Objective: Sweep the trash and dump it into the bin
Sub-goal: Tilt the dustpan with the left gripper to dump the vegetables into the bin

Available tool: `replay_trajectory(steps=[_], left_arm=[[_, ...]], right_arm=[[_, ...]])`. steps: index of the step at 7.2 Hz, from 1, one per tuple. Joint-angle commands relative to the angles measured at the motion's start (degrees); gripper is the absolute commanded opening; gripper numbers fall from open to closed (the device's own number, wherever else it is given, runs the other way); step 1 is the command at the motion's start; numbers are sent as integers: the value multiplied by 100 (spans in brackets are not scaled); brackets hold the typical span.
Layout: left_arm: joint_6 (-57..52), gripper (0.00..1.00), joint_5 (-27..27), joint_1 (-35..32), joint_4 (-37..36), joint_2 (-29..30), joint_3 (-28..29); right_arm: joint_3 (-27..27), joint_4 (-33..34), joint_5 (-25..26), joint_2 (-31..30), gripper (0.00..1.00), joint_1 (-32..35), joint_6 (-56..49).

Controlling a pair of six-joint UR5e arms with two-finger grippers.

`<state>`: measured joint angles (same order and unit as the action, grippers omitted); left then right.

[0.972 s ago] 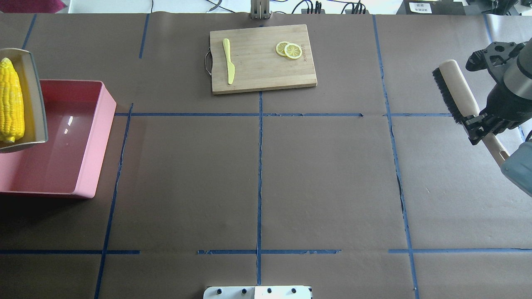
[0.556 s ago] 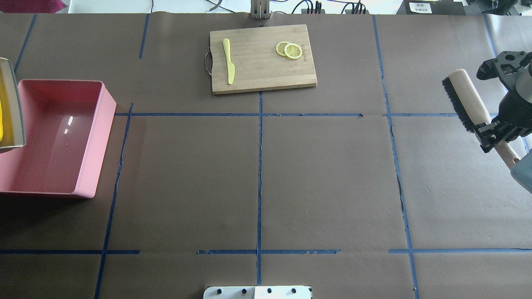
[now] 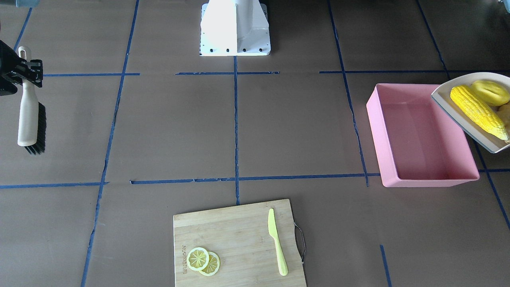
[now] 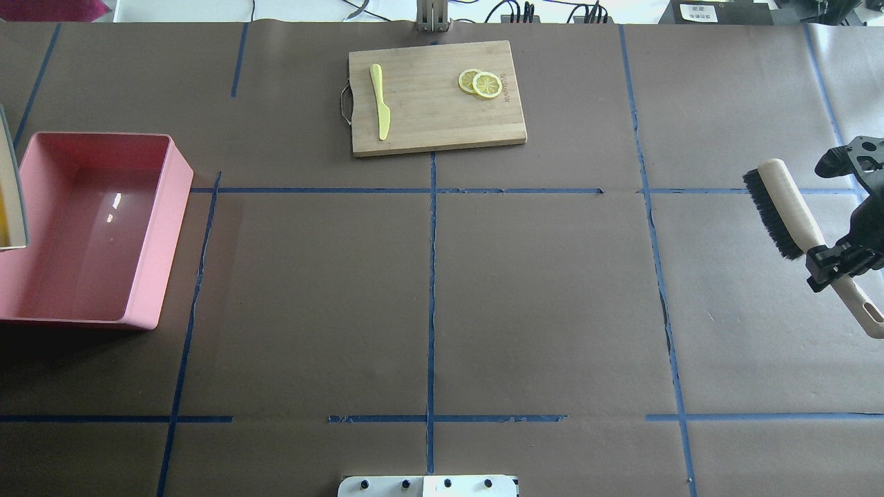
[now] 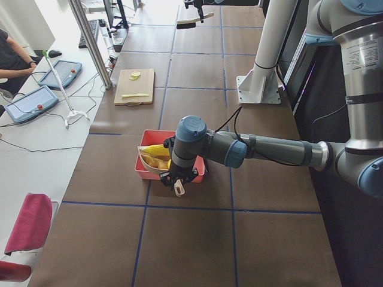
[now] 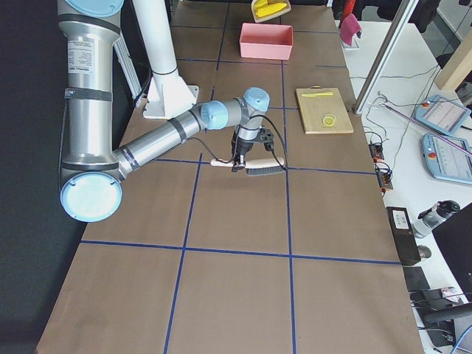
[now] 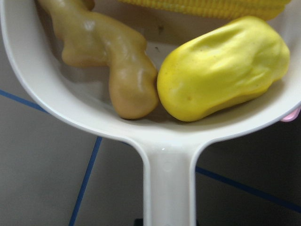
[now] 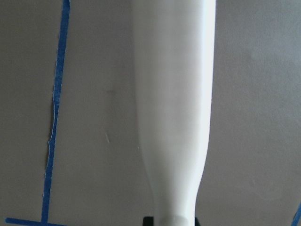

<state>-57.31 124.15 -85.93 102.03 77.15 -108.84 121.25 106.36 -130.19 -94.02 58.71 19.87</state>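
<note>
Overhead exterior view showed the trash carried back off the bin [image 3: 414, 135], nothing dumped.
Corn cob [image 3: 478, 111], potato-like lump [image 3: 490, 92] and ginger root [image 7: 108, 61] lay in the dustpan [image 3: 464, 123], which had slid from over the bin to its outer rim; I judged the dump undone. Left pincer [image 5: 179, 179] clamped the dustpan's handle; right pincer [image 4: 837, 264], far from the bin, gripped the brush [image 4: 784, 200].

No legible text anywhere. Cutting board [image 3: 239, 239] bore small burnt-in mark [image 3: 184, 260] beside lemon slices [image 3: 203, 261]: too small. White label [image 4: 697, 12] on black box [image 4: 742, 12]: unreadable.
</note>
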Motion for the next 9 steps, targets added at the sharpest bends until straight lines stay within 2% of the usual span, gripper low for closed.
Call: replay_trajectory(steps=[1, 2, 3, 6, 8, 9], left_arm=[[-26, 0, -601, 373, -16, -16, -180], [-17, 0, -672, 479, -42, -16, -242], [-26, 0, -1169, 628, -147, -16, -408], [-105, 0, -1989, 1024, -1557, 80, -1399], [-122, 0, -2131, 1069, -1870, 116, -1648], [-131, 0, -2280, 1095, -1879, 116, -1649]], right_arm=[[-154, -282, -217, -187, 0, 0, -1], [-163, -282, -244, -187, 1, 0, -1], [-155, -282, -244, -187, 1, 0, 8], [-155, -300, -227, -170, 1, -8, 25], [-426, -326, -183, -73, 1, -26, 34], [-592, -744, -182, -125, 1, -26, 130]])
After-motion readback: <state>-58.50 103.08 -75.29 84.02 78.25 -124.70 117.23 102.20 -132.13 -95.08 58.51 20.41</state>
